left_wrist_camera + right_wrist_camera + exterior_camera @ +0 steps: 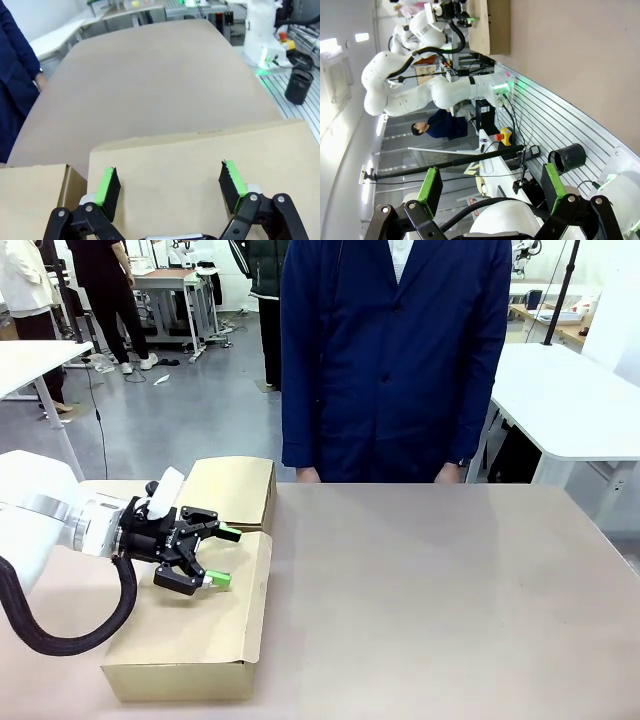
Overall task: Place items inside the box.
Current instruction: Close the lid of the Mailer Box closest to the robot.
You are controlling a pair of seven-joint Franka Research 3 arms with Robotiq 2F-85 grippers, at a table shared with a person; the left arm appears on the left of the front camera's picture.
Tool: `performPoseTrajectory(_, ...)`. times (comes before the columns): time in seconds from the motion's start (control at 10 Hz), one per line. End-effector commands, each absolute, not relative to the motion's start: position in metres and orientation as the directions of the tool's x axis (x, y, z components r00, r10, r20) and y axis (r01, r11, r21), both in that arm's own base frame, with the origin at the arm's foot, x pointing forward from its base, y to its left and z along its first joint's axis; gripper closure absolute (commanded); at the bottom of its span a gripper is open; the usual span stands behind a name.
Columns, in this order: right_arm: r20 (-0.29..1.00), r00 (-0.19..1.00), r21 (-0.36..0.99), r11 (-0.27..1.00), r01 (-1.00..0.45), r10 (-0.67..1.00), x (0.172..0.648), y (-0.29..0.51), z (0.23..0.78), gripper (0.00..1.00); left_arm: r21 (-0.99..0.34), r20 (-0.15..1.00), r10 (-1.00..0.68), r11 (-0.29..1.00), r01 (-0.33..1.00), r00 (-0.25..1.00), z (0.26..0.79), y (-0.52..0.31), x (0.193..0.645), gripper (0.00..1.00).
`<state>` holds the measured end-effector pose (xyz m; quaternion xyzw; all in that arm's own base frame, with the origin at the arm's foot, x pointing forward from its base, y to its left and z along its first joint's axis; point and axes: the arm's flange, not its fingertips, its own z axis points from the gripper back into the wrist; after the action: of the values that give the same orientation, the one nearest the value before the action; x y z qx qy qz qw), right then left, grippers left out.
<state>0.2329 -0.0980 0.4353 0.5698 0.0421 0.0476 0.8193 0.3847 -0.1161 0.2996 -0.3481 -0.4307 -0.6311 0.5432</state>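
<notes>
Left gripper (222, 556) spread and empty over the closed box (195, 630); tan table (440, 590) bare beyond it.

The box lies directly under the left gripper, its flaps folded flat; in the left wrist view the green pads (106, 186) hang just above the cardboard with nothing between them. Ahead of that gripper the tabletop runs smooth to the far edge, where a person in a navy coat (395, 355) stands. White tables and a grey floor lie behind. The right gripper (490, 192) is also spread and empty, aimed off the table at a slatted rail, a black cup (568, 159) and a seated person farther off.
</notes>
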Motion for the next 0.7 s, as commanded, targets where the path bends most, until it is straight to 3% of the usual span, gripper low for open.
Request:
performPoseTrajectory(0.0,-0.027,0.993,0.942,0.335,-0.013,0.115,0.234,-0.096,0.44,0.0,0.205,0.887,-0.413,-0.046,0.978,-0.206,0.271,-0.109,0.306,0.0)
performPoseTrajectory(0.4,-0.027,0.993,0.942,0.335,-0.013,0.115,0.234,-0.096,0.44,0.0,0.219,0.894,-0.401,-0.002,0.976,-0.201,0.28,-0.105,0.315,0.0)
performPoseTrajectory(0.6,-0.027,0.993,0.942,0.335,-0.013,0.115,0.234,-0.096,0.44,0.0,0.137,0.965,-0.237,0.109,0.985,-0.108,0.319,-0.085,0.332,0.0)
